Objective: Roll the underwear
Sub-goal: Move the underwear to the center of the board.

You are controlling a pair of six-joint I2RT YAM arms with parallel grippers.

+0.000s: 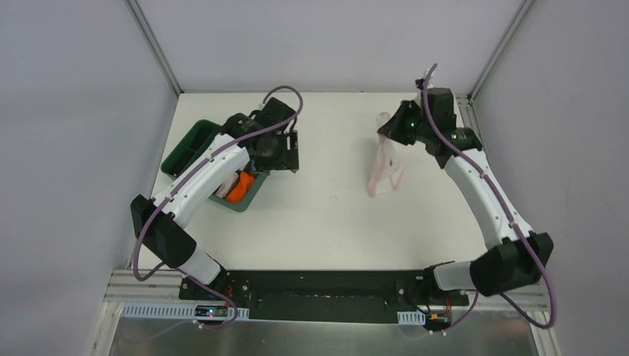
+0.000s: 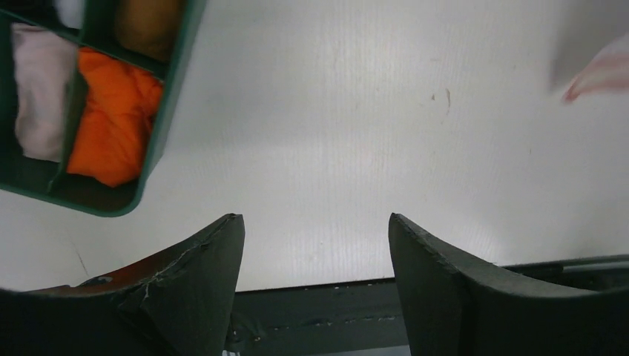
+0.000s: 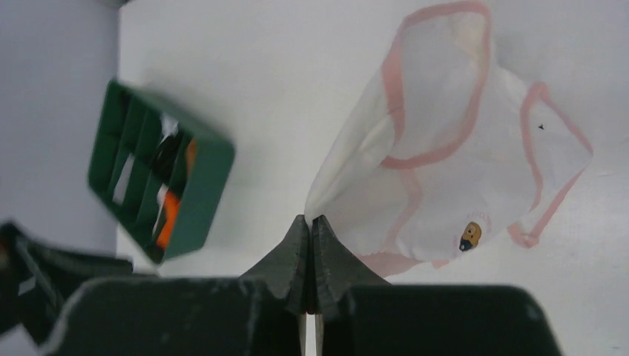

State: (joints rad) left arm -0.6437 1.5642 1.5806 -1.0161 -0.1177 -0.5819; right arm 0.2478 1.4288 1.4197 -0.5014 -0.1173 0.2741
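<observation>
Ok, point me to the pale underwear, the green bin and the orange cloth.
pale underwear (image 3: 460,193): right wrist view, white panel below the pink edging loop.
green bin (image 2: 167,111): left wrist view, its outer side wall.
orange cloth (image 2: 111,126): left wrist view, middle of the bundle.

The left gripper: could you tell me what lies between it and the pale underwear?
Only bare table separates left gripper from pale underwear, per the top external view.

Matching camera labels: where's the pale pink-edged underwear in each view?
Top external: underwear right of centre, held by the right gripper.
Left wrist: underwear, blurred, top right corner.
Right wrist: underwear centre-right, corner pinched in shut jaws.
Shared landmark: green tray, left in every view.
</observation>
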